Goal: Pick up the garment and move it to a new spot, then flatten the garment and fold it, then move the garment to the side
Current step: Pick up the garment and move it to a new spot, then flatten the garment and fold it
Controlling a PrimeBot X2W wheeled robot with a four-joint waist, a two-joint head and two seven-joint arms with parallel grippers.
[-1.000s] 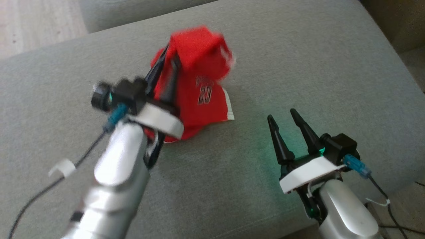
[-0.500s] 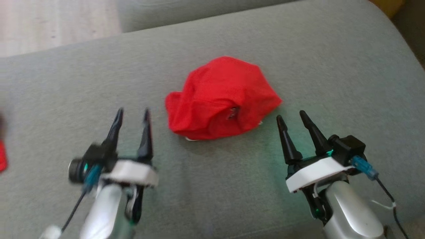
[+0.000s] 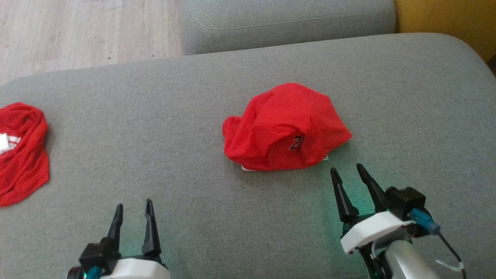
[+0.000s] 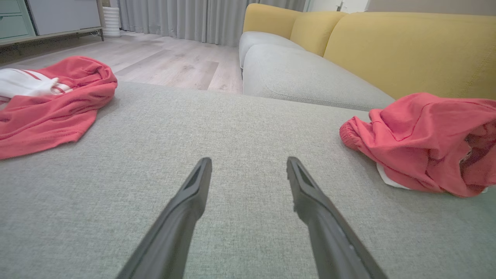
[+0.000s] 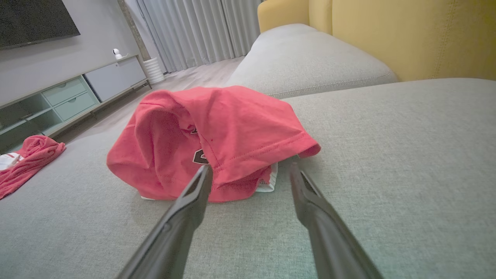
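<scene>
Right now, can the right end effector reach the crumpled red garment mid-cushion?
Probably yes: the right end effector is open, pointed at the red garment just ahead, nothing lying between them.

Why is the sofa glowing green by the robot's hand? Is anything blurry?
Head view: sharp, with a green glow tinting the grey cushion beside the right gripper, probably from its own light. Right wrist view: the fingers look soft near the lens; the red garment is crisp.

Right end effector [image 5: 250, 167] fingers apart — tips at near edge of crumpled red garment [image 5: 232, 120] on grey sofa cushion [image 5: 387, 162].
</scene>
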